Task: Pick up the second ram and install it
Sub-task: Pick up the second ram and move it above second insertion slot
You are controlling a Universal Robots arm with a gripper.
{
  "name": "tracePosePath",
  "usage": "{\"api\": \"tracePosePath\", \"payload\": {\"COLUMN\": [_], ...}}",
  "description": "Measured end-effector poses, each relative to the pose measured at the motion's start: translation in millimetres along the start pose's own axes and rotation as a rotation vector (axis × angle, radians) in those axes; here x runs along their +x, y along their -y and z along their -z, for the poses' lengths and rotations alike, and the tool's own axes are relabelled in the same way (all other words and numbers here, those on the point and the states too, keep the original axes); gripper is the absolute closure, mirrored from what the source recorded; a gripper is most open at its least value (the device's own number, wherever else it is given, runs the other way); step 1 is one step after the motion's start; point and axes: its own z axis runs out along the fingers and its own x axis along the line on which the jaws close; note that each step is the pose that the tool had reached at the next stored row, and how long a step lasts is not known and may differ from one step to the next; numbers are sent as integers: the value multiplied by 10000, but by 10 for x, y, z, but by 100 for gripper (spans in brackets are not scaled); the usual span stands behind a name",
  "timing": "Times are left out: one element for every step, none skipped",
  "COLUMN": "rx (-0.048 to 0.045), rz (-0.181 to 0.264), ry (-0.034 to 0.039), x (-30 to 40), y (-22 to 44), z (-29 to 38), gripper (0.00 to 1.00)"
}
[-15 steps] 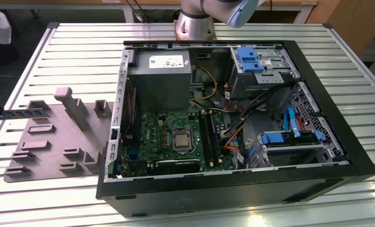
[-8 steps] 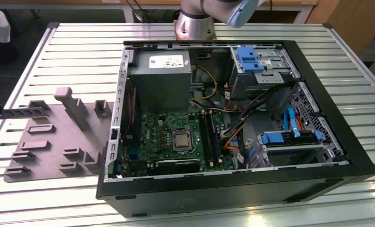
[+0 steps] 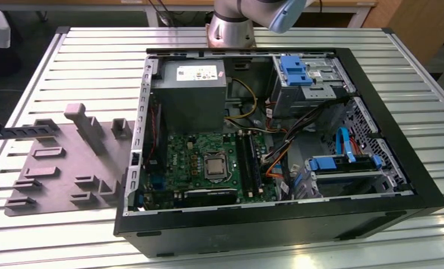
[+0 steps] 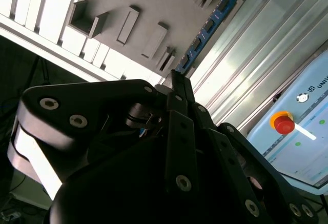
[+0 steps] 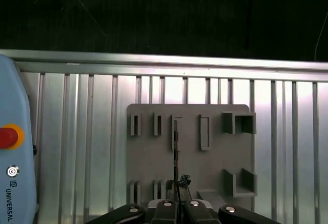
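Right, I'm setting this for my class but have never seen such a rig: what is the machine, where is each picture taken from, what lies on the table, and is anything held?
It is one robot arm with a gripper, working at a slatted metal table. The exterior view comes from a camera off the arm. Both wrist views come from cameras riding on the arm, looking past the gripper. On the table lie an open computer case with a green motherboard inside and a grey holder plate with slots. A pale blue control box with a red button is nearby. The gripper is shut on the second ram, a thin blue-green memory stick, above the plate.
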Motion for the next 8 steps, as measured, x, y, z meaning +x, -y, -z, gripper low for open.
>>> {"api": "tracePosePath", "payload": {"rx": [-1, 0, -1, 0, -1, 0, 0, 0], "rz": [1, 1, 1, 1, 1, 2, 2, 2], "ry": [6, 11, 16, 20, 24, 30, 35, 38], "x": [0, -1, -1, -2, -2, -2, -3, -3], "y": [0, 0, -1, -1, -1, -1, -1, -2], "z": [6, 10, 16, 22, 27, 31, 36, 41], "gripper": [88, 88, 88, 88, 88, 88, 88, 88]}}
